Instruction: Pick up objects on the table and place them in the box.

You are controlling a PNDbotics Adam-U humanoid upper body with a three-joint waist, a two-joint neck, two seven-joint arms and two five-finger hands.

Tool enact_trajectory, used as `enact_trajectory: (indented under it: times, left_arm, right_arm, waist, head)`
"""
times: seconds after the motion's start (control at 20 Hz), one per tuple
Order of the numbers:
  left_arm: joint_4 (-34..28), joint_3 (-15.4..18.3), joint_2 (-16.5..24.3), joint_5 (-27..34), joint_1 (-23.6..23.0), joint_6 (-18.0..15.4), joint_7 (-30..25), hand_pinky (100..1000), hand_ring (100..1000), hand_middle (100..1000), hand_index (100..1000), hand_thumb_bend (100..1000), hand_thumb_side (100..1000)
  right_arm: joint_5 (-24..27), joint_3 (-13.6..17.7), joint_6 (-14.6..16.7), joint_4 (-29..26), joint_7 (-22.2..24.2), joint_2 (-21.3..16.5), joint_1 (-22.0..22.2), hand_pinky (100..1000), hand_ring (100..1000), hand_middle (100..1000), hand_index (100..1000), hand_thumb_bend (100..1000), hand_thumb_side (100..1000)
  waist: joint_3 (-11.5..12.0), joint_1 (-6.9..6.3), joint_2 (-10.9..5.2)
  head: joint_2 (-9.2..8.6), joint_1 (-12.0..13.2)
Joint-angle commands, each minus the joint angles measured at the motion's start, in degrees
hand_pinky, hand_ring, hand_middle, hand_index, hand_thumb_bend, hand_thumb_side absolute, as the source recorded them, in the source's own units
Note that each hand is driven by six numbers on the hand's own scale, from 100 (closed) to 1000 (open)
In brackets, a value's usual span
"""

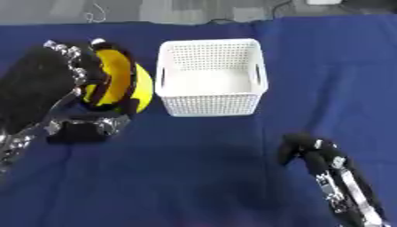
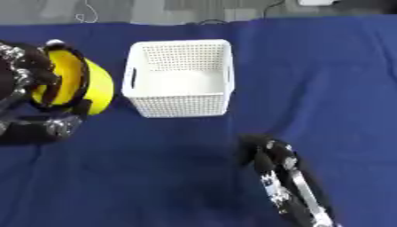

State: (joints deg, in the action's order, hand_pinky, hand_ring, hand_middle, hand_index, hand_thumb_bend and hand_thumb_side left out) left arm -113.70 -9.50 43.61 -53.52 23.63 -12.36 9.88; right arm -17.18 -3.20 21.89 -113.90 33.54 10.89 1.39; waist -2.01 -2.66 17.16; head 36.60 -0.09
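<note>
Left eye view: the left robot hand (image 1: pixel 74 75) curls its fingers round a yellow round object (image 1: pixel 124 84) (black-rimmed), held above the blue table (image 1: pixel 194 168). The white box (image 1: pixel 211 76) stands just to that hand's right.

Right eye view: the right robot hand (image 2: pixel 263 153) rests low, fingers open, holding nothing, below the box.

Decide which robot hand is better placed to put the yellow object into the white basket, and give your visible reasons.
Left. The left robot hand is already curled round the yellow object, just left of the white basket. The right robot hand is open, holds nothing, and sits nearer the camera.
</note>
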Motion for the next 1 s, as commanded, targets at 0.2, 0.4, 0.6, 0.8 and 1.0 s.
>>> enact_trajectory:
  times: [0.2, 0.4, 0.6, 0.8, 1.0]
  left_arm:
    - [-0.9, -0.1, 2.7, 0.4, 3.8, -0.3, 0.1, 100, 100, 100, 166, 100, 630]
    - [-0.9, -1.0, 3.0, 0.9, 6.0, -0.8, -0.6, 100, 100, 100, 168, 100, 630]
    - [-0.9, -1.8, 3.4, 1.5, 7.8, -1.1, -1.1, 100, 100, 100, 169, 100, 630]
    - [-0.9, -2.4, 3.7, 1.5, 9.4, -1.2, -1.0, 100, 100, 100, 171, 100, 630]
    - [-0.9, -2.8, 4.1, 1.3, 10.2, -1.2, -0.7, 100, 100, 100, 171, 100, 630]
  right_arm:
    - [0.4, 0.1, -0.5, -0.7, 0.2, -0.7, -0.8, 504, 554, 598, 820, 100, 883]
    - [0.5, 0.1, -0.9, -0.7, 0.4, -1.0, -1.5, 504, 554, 599, 821, 100, 888]
    - [0.5, 0.2, -1.3, -0.7, 0.6, -1.2, -2.1, 504, 554, 599, 822, 100, 892]
    - [0.2, 0.4, -2.0, -0.7, 0.6, -1.6, -3.2, 504, 555, 599, 823, 100, 887]
    - [0.0, 0.7, -3.0, -0.7, 0.8, -1.7, -4.3, 504, 555, 599, 824, 100, 918]
  waist:
    - [-0.8, -0.79, -0.86]
    - [-1.6, -1.42, -0.42]
    - [-2.4, -2.06, 0.02]
    - [-3.2, -2.98, 0.69]
    - [-4.3, -3.85, 1.61]
  head:
    - [-1.08, -0.1]
    - [-1.18, 0.2]
    - [-1.37, 0.4]
    - [-1.60, 0.6]
    - [-2.19, 0.7]
